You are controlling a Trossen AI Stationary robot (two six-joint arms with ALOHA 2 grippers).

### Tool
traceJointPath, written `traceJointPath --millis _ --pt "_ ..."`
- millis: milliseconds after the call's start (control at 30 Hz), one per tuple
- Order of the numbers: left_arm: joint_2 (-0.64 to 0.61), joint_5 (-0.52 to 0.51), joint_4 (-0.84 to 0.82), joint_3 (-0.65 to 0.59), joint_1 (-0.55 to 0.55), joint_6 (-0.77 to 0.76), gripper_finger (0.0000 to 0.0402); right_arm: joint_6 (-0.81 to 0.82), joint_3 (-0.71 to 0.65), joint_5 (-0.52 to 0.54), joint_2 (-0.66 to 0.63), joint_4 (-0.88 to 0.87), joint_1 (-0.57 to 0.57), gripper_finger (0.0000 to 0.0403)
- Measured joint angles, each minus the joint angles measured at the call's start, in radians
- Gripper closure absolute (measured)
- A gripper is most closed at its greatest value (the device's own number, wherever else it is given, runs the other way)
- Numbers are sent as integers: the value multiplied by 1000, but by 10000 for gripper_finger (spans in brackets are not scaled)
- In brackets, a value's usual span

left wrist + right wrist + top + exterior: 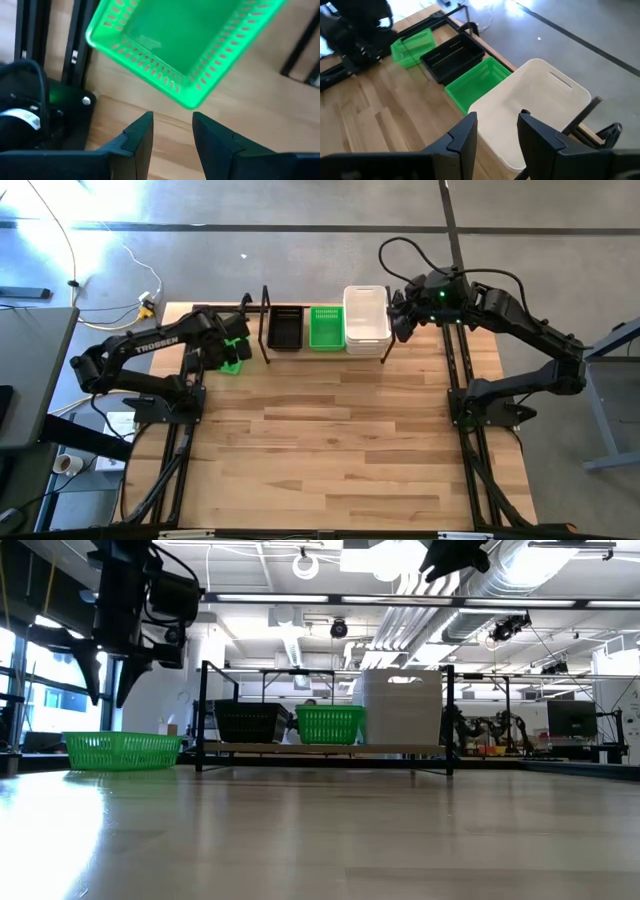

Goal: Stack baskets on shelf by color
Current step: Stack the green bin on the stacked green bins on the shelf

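The loose green basket (pixel 185 45) sits on the counter (pixel 340 440) just outside the shelf's (pixel 325 345) left end frame; the shelf already carries a black basket (pixel 285 328), a green one and a white stack (pixel 367 320). It looks light, thin-walled and springy, best pinched over one rim wall. The left gripper (pixel 172 132) hovers above it, jaws spread, holding nothing; the right gripper (pixel 497 132) hangs over the white stack, jaws parted, empty.
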Motion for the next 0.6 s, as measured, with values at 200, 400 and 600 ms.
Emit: traceJointPath --millis 200,400,600 --pt "0 -44 26 -35 -13 -155 275 -62 0 -57 0 0 0 277" --pt "0 -85 34 -35 -5 -197 275 -110 0 -68 0 0 0 277" --pt "7 -141 33 -35 -19 -311 275 -150 0 -68 0 0 0 277"
